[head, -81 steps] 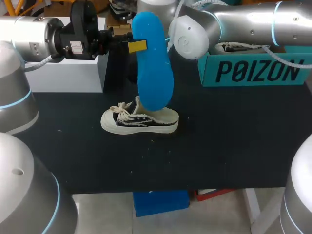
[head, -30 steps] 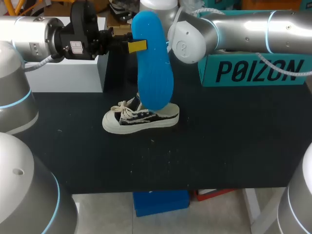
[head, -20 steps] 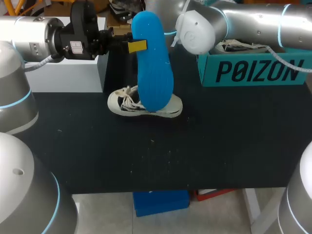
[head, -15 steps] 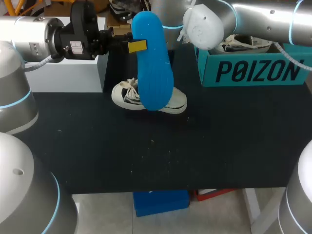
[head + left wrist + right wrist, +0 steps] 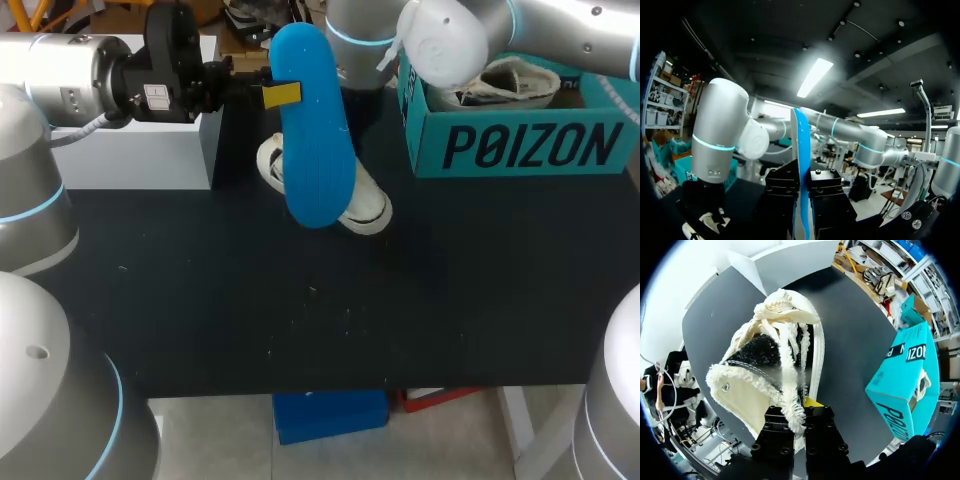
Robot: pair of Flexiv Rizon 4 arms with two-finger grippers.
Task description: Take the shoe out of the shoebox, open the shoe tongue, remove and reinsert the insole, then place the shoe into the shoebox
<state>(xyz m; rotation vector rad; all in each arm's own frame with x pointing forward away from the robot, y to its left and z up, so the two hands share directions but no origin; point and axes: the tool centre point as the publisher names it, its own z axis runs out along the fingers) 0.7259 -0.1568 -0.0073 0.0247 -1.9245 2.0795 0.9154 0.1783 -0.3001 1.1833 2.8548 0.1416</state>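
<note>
The left arm [image 5: 70, 75] comes in from the left and holds the blue insole [image 5: 315, 150] upright above the table [image 5: 300, 320]. The left tool [image 5: 283, 94] is clamped on the insole near its upper end, and a yellow tip shows against the blue. In the left wrist view the insole stands edge-on between the tool's two black fingers [image 5: 785, 187], which press on it from both sides. The insole's lower end hangs in front of the shoe [image 5: 368, 208] and hides its middle.

The right arm [image 5: 450, 40] comes in from the upper right and reaches down behind the insole, so the head view does not show its tool. In the right wrist view the right tool [image 5: 799, 407] grips the shoe by the frayed rim at the heel, with that rim running between the fingers and one yellow tip showing beside it. The shoe's toe points away from the tool, laces up, with the table under it. In the head view the shoe lies tilted, toe toward the back left. Whether it touches the table cannot be told.

The teal shoebox [image 5: 520, 148] stands open at the back right of the table, near the shoe but apart from it. A second shoe [image 5: 510, 80] lies inside it. A white box [image 5: 130, 150] stands at the back left, under the left arm.
</note>
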